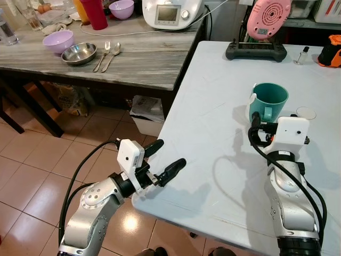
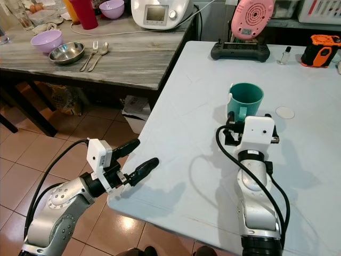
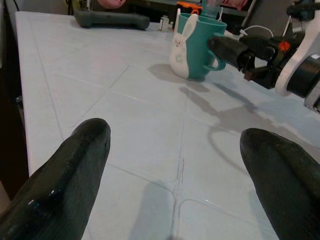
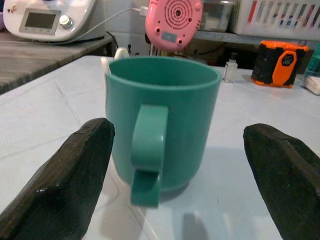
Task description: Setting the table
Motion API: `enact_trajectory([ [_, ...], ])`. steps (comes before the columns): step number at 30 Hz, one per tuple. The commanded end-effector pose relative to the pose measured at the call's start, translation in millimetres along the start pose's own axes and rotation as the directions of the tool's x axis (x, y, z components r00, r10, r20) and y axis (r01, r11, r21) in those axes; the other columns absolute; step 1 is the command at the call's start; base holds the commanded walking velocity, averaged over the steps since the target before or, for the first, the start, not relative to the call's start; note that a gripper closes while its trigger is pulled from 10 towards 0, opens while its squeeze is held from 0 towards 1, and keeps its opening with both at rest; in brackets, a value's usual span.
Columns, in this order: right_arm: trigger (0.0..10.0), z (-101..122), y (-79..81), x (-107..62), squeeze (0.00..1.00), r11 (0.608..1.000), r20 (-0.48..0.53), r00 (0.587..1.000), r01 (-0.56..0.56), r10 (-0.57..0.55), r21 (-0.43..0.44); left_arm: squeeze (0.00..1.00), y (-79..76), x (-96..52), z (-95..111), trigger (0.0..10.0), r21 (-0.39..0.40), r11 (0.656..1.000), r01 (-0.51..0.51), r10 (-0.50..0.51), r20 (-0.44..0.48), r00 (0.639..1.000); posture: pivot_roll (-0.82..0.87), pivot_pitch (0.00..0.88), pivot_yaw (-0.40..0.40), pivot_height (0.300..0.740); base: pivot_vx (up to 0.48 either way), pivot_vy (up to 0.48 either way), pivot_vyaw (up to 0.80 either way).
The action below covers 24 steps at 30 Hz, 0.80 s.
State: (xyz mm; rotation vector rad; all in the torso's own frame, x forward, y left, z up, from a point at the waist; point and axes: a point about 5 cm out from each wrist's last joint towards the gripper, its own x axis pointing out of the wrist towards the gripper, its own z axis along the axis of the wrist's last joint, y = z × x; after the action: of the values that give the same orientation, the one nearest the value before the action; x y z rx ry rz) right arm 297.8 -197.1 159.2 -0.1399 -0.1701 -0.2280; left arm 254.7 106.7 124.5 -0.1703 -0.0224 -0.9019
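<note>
— Two worktops, then. Which is the bigger?

— Hard to judge; the pale blue worktop [image 1: 213, 106] runs from the near edge to the far one, and the grey wooden worktop [image 1: 144, 58] stands at its left, touching at the far left corner.

— What stands on the wooden one?

— Largest first: a white appliance [image 1: 171, 13] at the far edge, a red cup [image 1: 95, 13], a steel bowl [image 1: 79, 53] just beside a purple bowl [image 1: 58, 41], then a fork [image 1: 103, 55] and spoon [image 1: 112, 55] lying side by side near the steel bowl.

— And on the blue one?

— A pink fan [image 1: 268, 17] and a black controller [image 1: 256, 51] at the far edge, an orange tool [image 1: 331, 52] at the far right, and the teal mug [image 1: 269, 100] near the middle, upright, handle toward the robot. A white rabbit figure shows on its left side in the left wrist view.

— Where are the arms?

— The right gripper [image 4: 182, 170] sits low over the blue worktop just in front of the mug, jaws wide apart, handle between them but not touched. The left gripper [image 1: 162, 160] hangs at the near left edge, jaws apart and holding nothing.

— Anything smaller?

— A small white disc [image 1: 306, 112] just right of the mug, and a tiny bottle [image 1: 301, 55] near the orange tool.
</note>
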Motion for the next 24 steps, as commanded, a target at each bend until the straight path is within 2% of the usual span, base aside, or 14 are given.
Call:
enact_trajectory([
  [1,0.0,-3.1,2.6,1.0,0.0,1.0,-0.01,1.0,-0.008,0.008,0.003,0.0,-0.2,-3.2,1.3,10.0,0.01,1.0,0.005,-0.005,-0.008,1.0,-0.2,0.15,0.122,0.74,0.0,0.0,0.0],
  [11,0.0,-3.8,4.8,6.8,0.0,0.999,-0.012,0.999,-0.031,0.031,0.007,0.0,-0.5,-1.6,0.4,10.0,0.007,1.0,0.005,-0.005,-0.009,1.0,-0.2,0.15,0.116,0.74,0.0,0.0,0.0],
  [12,8.2,-3.8,6.5,6.9,0.0,0.999,-0.01,0.999,-0.041,0.041,-0.005,0.0,-0.4,-1.7,0.3,10.0,0.007,1.0,0.004,-0.004,-0.009,1.0,-0.2,0.15,0.116,0.74,0.0,0.0,0.0],
  [13,10.0,-4.1,7.2,7.0,0.0,0.999,-0.009,0.999,-0.042,0.042,-0.006,0.0,-0.4,-1.5,0.3,10.0,0.008,1.0,0.003,-0.003,-0.008,1.0,-0.2,0.149,0.116,0.74,0.0,0.0,0.0],
  [15,10.0,-4.4,7.8,7.2,0.0,0.999,-0.009,0.999,-0.044,0.044,-0.001,0.0,-0.4,-1.3,0.2,10.0,0.008,1.0,0.002,-0.002,-0.007,1.0,-0.2,0.149,0.116,0.74,0.0,0.0,0.0],
  [16,5.4,-4.2,8.7,7.2,0.0,0.999,-0.006,0.999,-0.049,0.049,0.006,0.0,-0.4,-1.5,0.1,10.0,0.008,1.0,0.0,0.0,-0.007,1.0,-0.2,0.149,0.116,0.74,0.0,0.0,0.0],
  [17,5.4,-4.2,8.7,7.2,0.0,0.999,-0.006,0.999,-0.049,0.049,0.006,0.0,-0.4,-1.5,0.1,10.0,0.008,1.0,0.0,0.0,-0.007,1.0,-0.2,0.149,0.116,0.74,0.0,0.0,0.0],
  [18,0.0,-4.3,8.9,7.3,0.0,0.999,-0.005,0.999,-0.048,0.048,0.012,0.0,-0.4,-1.4,-0.1,10.0,0.007,1.0,-0.001,0.001,-0.006,1.0,-0.2,0.149,0.114,0.74,0.0,0.0,0.0],
  [19,0.0,-4.7,9.6,7.8,0.0,0.999,-0.005,0.999,-0.048,0.048,0.013,0.0,-0.4,-1.2,-0.2,10.0,0.007,1.0,-0.002,0.002,-0.007,1.0,-0.2,0.149,0.113,0.74,0.0,0.0,0.0],
  [20,0.8,-6.4,11.9,8.6,0.0,0.999,-0.013,0.999,-0.052,0.052,0.002,0.0,-0.4,-1.0,-0.6,10.0,0.007,1.0,-0.002,0.002,-0.007,1.0,-0.2,0.149,0.113,0.74,0.0,0.0,0.0],
  [21,10.0,-7.2,13.3,9.2,0.0,0.999,-0.017,0.998,-0.053,0.053,-0.001,0.0,-0.5,-0.9,-0.7,10.0,0.007,1.0,-0.002,0.002,-0.007,1.0,-0.2,0.15,0.112,0.74,0.0,0.0,0.0],
  [24,10.0,-5.7,14.6,9.1,0.0,0.998,-0.01,0.998,-0.055,0.055,0.007,0.0,-0.3,-0.5,-0.3,10.0,0.01,1.0,-0.006,0.006,-0.005,1.0,-0.2,0.15,0.11,0.74,0.0,0.0,0.0],
])
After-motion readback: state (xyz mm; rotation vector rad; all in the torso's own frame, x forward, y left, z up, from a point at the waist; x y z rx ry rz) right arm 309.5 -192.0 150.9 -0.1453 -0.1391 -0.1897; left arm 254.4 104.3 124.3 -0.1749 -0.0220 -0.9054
